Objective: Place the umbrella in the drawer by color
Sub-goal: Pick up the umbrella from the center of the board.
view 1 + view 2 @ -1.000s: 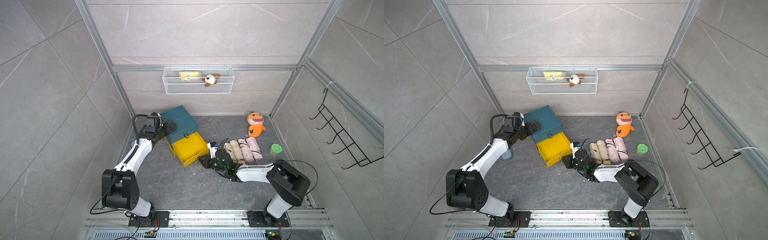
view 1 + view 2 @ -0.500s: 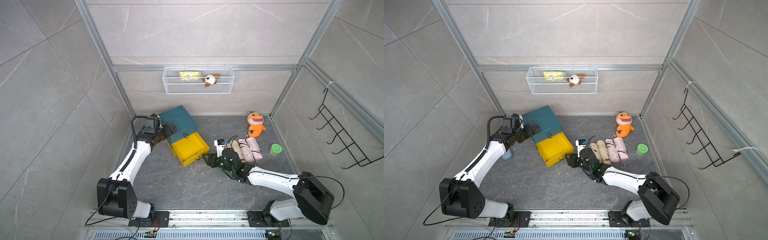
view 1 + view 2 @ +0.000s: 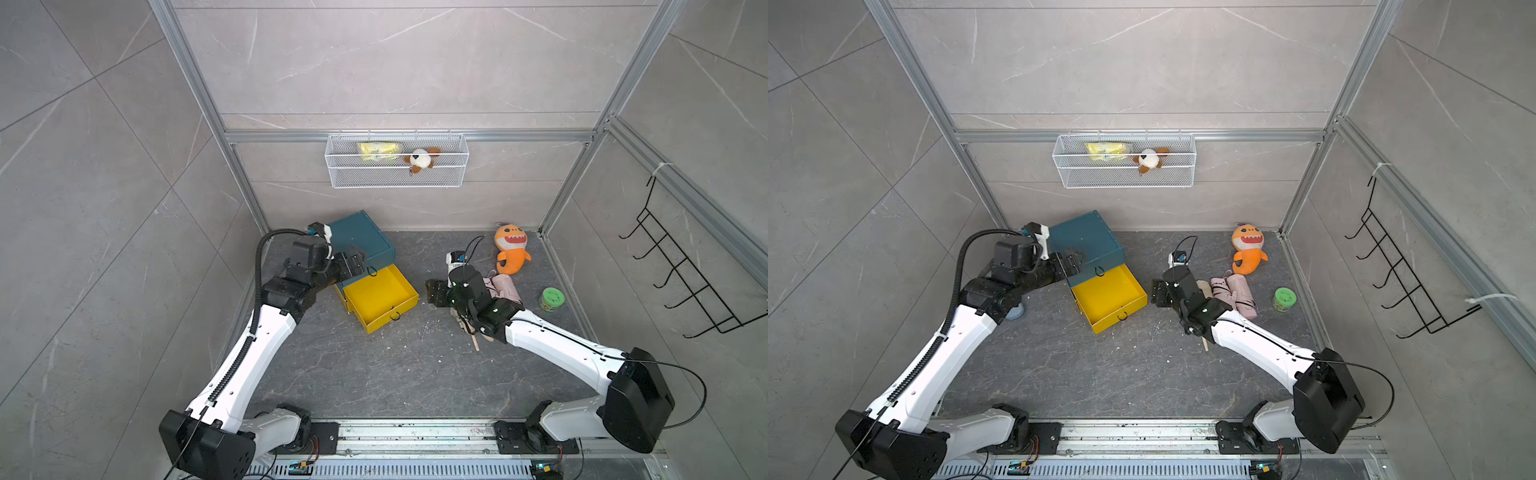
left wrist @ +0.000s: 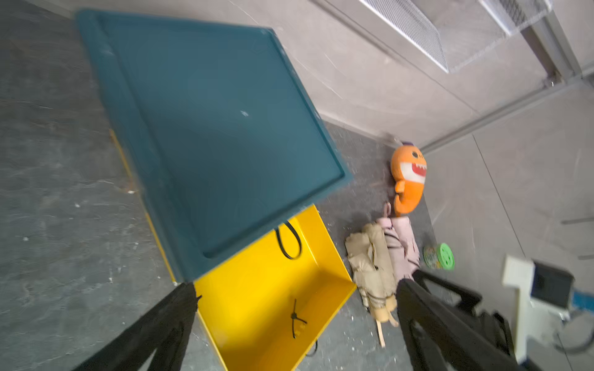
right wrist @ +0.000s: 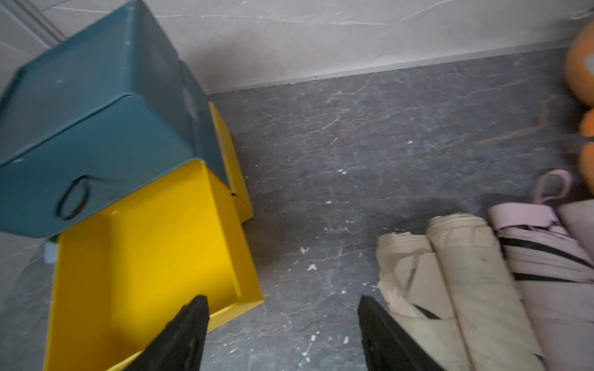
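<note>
Umbrellas, beige folded fabric rolls: beside pulled-out yellow box-shaped drawer, long axes seemingly parallel to its side wall. Right gripper, nearer, between drawer and umbrellas, jaws apart, empty. Left gripper at drawer's back end, jaws spread wide.

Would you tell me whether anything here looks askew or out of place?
The teal box-shaped drawer cabinet sits askew, turned at an angle to the back wall, its yellow bottom drawer pulled open. White flecks litter the dark stone-look floor.
</note>
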You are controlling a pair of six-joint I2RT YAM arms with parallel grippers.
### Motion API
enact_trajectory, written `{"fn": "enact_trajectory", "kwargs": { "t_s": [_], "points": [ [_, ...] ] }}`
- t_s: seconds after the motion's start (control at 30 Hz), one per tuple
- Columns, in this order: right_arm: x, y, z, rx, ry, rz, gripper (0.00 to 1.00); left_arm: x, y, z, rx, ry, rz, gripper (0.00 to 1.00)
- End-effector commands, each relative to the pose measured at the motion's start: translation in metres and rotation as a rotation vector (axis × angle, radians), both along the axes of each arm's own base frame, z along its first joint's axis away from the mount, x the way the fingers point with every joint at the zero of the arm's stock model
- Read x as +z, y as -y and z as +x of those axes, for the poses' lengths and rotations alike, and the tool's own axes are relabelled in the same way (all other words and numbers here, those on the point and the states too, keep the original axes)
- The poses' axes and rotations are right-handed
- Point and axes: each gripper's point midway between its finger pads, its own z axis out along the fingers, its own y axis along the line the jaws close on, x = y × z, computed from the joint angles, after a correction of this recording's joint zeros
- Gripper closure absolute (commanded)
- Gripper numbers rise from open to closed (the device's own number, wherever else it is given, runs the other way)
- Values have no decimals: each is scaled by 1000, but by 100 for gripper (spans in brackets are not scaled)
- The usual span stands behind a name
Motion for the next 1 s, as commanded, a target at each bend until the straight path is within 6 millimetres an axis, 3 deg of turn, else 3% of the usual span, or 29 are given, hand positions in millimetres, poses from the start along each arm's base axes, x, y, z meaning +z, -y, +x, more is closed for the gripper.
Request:
{"fn": "enact_trajectory", "kwargs": {
  "t_s": [0.0,0.23,0.4,0.63,0.97],
  "points": [
    [-24,22,7,-36,-86,-118,24,5,27,-20,-95,29,67,0],
    [-63,39,26,-54,-213,-298,25,-44,107,-67,-347,-35,116,0],
    [-91,51,33,-69,-288,-322,25,-73,135,-88,-433,-64,104,0],
    [-121,61,36,-82,-360,-360,26,-91,149,-92,-460,-89,118,0],
    [-164,60,36,-71,-448,-382,27,-88,143,-91,-443,-73,131,0]
  ]
}}
